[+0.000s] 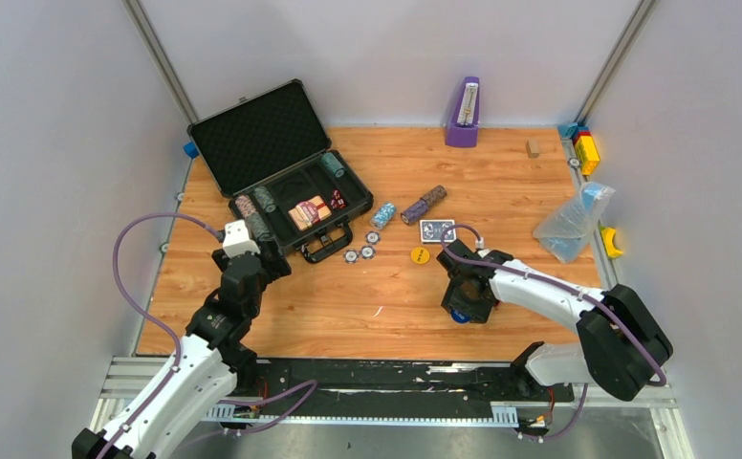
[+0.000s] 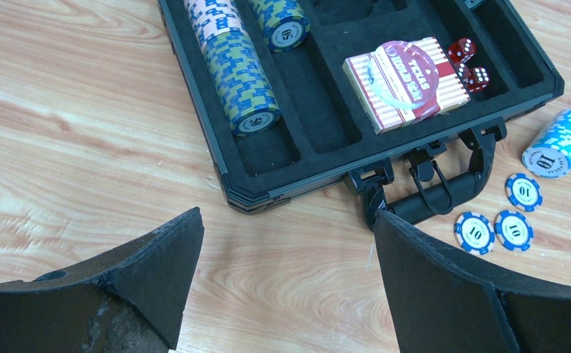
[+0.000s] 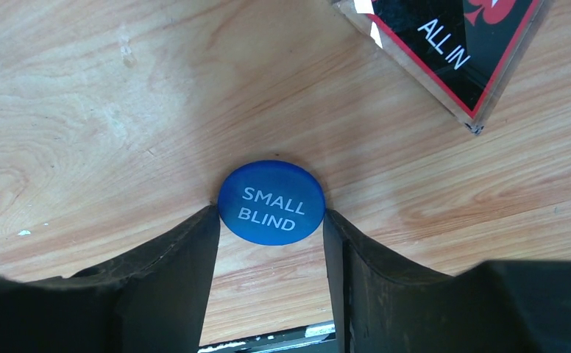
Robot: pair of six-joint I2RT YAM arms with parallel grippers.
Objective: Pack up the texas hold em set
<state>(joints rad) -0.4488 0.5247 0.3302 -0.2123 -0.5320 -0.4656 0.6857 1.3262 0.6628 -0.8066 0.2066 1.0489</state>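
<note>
The dark foam-lined case (image 1: 264, 134) lies open at the back left, with its rim (image 2: 216, 151) in the left wrist view. In it are chip rolls (image 2: 235, 66), a red card deck (image 2: 404, 84) and red dice (image 2: 470, 65). Loose blue chips (image 2: 503, 220) and a light blue roll (image 1: 383, 214) lie beside its handle. My left gripper (image 2: 288, 220) hangs open over bare wood in front of the case. My right gripper (image 3: 269, 213) is closing on a blue SMALL BLIND button (image 3: 271, 202) lying flat on the table, one fingertip touching each side. An ALL IN plaque (image 3: 452, 44) lies beyond it.
A purple roll (image 1: 423, 205), a dark rectangular piece (image 1: 437, 230) and a yellow button (image 1: 421, 255) lie mid-table. A purple metronome (image 1: 463, 113) stands at the back. Coloured toy blocks (image 1: 585, 148) and a clear plastic bag (image 1: 573, 222) sit along the right edge.
</note>
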